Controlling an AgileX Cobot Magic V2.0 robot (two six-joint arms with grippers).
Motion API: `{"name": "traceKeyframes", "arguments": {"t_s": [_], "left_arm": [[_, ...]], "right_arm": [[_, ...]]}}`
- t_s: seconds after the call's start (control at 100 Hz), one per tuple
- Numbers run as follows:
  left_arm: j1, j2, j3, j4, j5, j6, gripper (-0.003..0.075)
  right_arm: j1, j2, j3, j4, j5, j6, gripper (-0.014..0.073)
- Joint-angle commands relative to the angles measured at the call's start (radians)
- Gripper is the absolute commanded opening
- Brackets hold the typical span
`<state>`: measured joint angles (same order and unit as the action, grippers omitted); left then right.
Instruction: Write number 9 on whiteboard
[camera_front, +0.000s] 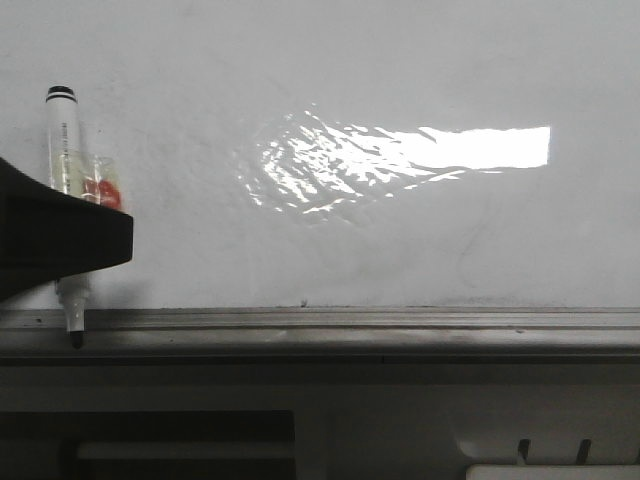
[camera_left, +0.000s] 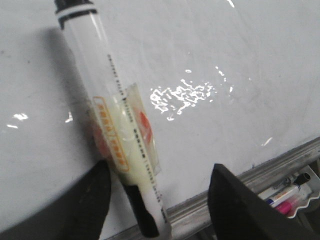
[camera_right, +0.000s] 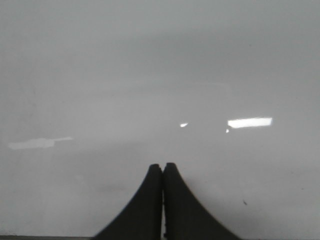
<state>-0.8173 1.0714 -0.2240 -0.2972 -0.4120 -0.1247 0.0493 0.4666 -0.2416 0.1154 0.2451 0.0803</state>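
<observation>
The whiteboard (camera_front: 400, 240) fills the front view, glossy white with a bright glare patch (camera_front: 400, 155); no number 9 shows on it. A white marker (camera_front: 63, 150) with a black cap end stands against the board at the far left, its tip (camera_front: 76, 340) down on the grey rail. My left gripper (camera_left: 161, 170) is open, with the marker (camera_left: 120, 140) between its jaws, close to one finger (camera_left: 85, 200). One black finger (camera_front: 70, 240) crosses the marker in the front view. My right gripper (camera_right: 162, 166) is shut and empty, facing bare board.
The grey metal rail (camera_front: 350, 325) runs along the board's lower edge. A small white tray (camera_left: 312, 187) with several markers (camera_left: 290, 192) sits below the rail. A white object's edge (camera_front: 550, 472) shows at the front view's lower right.
</observation>
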Motion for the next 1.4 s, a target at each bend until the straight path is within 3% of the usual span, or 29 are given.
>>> {"name": "traceKeyframes", "arguments": {"t_s": [0.0,0.26,0.39,0.5,0.6,0.76,0.86,0.93,1.03,1.17,1.39], "left_arm": [[-0.006,0.022,-0.029,-0.059,-0.083,-0.007,0.0353],[-0.006,0.065,-0.029,-0.106,-0.079,-0.007,0.0084],[-0.006,0.065,-0.029,-0.1,-0.077,-0.007,-0.0021],[-0.006,0.065,-0.029,-0.058,-0.077,-0.007,-0.002],[-0.006,0.053,-0.031,0.141,-0.077,-0.007,-0.002],[-0.006,0.007,-0.042,0.399,-0.079,-0.007,-0.002],[-0.006,-0.017,-0.043,0.556,-0.079,-0.007,-0.002],[-0.006,-0.032,-0.043,0.652,-0.079,-0.007,-0.002],[-0.006,-0.033,-0.043,0.765,-0.079,-0.007,-0.002],[-0.006,-0.033,-0.043,0.842,-0.085,-0.007,-0.002],[-0.006,-0.033,-0.043,0.844,-0.085,-0.007,-0.002]], "right_arm": [[0.002,0.015,-0.034,0.031,-0.089,-0.008,-0.0069],[0.002,0.015,-0.034,0.083,-0.087,-0.008,-0.0069],[0.102,0.026,-0.037,0.083,-0.067,-0.008,-0.0069],[0.271,0.066,-0.047,0.081,-0.035,-0.011,-0.0069],[0.433,0.114,-0.095,0.081,0.018,-0.051,-0.0069],[0.645,0.228,-0.209,0.081,0.047,-0.228,-0.0062],[0.765,0.313,-0.298,0.081,0.047,-0.228,0.0052],[0.827,0.373,-0.367,0.081,0.047,-0.228,0.0222],[0.864,0.465,-0.462,0.081,0.045,-0.228,0.0353],[0.873,0.574,-0.556,0.081,0.063,-0.228,0.0337],[0.894,0.684,-0.646,0.102,0.119,-0.228,0.0337]]}}
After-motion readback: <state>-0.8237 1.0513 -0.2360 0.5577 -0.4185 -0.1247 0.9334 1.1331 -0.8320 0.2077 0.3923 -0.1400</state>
